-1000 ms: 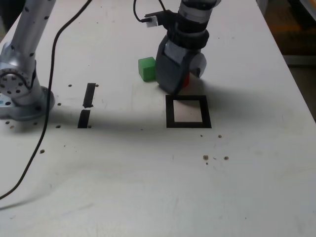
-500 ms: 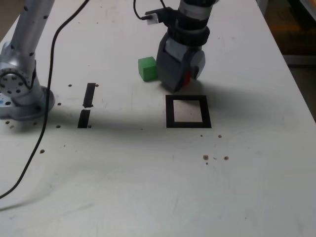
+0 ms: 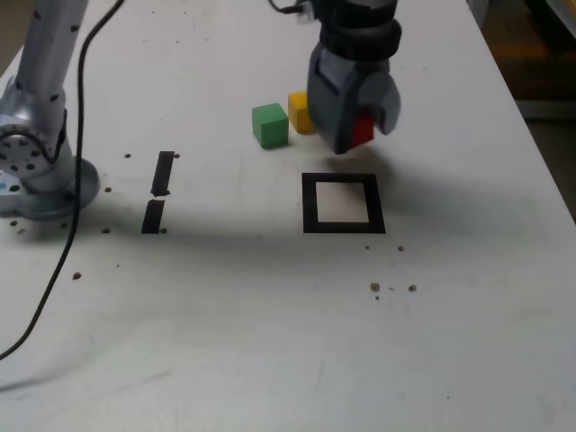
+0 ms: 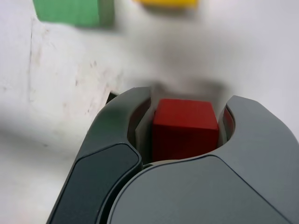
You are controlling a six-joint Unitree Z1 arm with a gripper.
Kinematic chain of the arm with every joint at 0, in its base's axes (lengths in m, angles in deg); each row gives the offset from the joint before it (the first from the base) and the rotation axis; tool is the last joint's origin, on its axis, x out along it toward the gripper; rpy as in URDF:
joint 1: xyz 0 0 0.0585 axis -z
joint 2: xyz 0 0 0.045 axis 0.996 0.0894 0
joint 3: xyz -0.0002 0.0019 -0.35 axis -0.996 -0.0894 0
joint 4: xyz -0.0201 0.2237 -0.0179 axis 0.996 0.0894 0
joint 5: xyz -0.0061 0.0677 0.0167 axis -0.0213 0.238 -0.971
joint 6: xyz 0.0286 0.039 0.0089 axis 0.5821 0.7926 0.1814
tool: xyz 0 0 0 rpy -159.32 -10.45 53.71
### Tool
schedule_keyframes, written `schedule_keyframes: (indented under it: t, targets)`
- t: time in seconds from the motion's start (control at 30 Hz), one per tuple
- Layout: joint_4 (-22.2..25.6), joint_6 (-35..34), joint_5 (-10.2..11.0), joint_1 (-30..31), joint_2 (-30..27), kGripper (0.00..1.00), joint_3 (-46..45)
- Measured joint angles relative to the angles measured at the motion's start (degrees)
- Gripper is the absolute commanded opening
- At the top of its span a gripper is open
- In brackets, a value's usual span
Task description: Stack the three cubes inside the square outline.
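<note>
The claw [image 3: 362, 131] grips the red cube [image 4: 185, 128] above the counter [image 3: 270, 315], near the square [image 3: 342, 203].

Broad white matte tabletop [image 3: 270, 342], scuffed, dotted with small dark crumbs [image 3: 375, 287]. Two short black tape strips [image 3: 159, 191] stuck end to end toward the exterior view's left of the crumbs. Brownish floor [image 3: 540, 54] beyond the tabletop's far right edge. Soft overhead light, diffuse shadows.
</note>
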Motion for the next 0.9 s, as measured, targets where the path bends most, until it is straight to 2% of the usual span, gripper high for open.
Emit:
schedule_keyframes:
  t: [0.1, 0.2, 0.33, 0.9]
  targets:
    - [2.6, 6.5, -0.5, 2.8, 0.0, 0.21, -0.3]
    - [3.8, 10.7, 0.7, 5.6, -0.1, 0.21, -1.2]
    - [3.0, 9.9, 1.8, 7.9, -0.3, 0.21, -2.0]
    - [-4.4, 7.7, 2.2, 11.2, 0.3, 0.21, -6.0]
